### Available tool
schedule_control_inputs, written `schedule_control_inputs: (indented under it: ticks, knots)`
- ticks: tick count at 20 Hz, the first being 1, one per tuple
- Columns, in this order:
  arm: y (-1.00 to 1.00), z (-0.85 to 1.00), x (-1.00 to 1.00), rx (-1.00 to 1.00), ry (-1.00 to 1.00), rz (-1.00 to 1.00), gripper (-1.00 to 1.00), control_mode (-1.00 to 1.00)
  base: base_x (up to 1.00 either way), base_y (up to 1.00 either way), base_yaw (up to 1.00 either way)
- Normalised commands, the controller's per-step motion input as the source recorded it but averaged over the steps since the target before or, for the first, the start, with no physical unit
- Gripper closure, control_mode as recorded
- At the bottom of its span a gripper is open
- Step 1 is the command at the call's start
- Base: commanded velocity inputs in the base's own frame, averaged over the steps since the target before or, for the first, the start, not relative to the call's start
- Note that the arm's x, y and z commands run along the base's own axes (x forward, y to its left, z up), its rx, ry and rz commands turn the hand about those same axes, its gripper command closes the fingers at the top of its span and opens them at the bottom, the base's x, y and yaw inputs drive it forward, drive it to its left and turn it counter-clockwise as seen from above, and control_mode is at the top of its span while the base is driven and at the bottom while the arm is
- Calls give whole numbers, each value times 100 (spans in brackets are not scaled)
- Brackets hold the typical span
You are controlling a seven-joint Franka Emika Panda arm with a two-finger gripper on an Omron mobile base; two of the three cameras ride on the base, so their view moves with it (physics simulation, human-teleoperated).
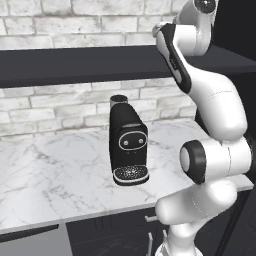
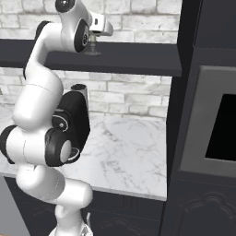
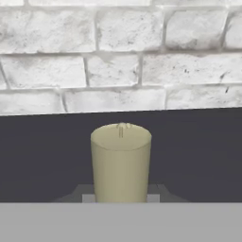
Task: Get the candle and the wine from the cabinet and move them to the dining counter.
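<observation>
The pale beige-olive candle (image 3: 121, 160) stands upright, close up in the hand view, between my two finger tips. Its dark holder (image 2: 94, 51) rests on the dark charcoal cabinet shelf (image 2: 133, 59), right under my hand. My gripper (image 2: 93, 41) is shut on the candle, high at the shelf's level in the right base view. The shelf's flat top (image 3: 198, 156) runs behind the candle to the white brick wall. In the left base view the shelf (image 1: 75, 65) crosses the picture and my arm rises past its right end. The wine and the dining counter are out of view.
A black coffee machine (image 1: 128, 145) stands on the marble worktop (image 1: 55, 175) below the shelf, partly behind my arm (image 2: 76, 120) in the right base view. A tall dark unit with an inset oven (image 2: 209, 120) closes off the right side.
</observation>
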Motion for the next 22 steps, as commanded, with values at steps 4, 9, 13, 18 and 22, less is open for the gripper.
schedule_control_inputs:
  ticks: [4,9,13,18,22]
  knots:
    - [0,4,-96,-1,-13,0,100,-100,0,0,0]
    - [0,3,-100,-1,-25,0,100,-100,0,0,0]
    - [0,0,-92,0,-20,2,100,-100,0,0,0]
    - [5,0,-72,0,-5,0,100,-100,0,0,0]
    - [14,14,-47,-1,4,0,100,-100,0,0,0]
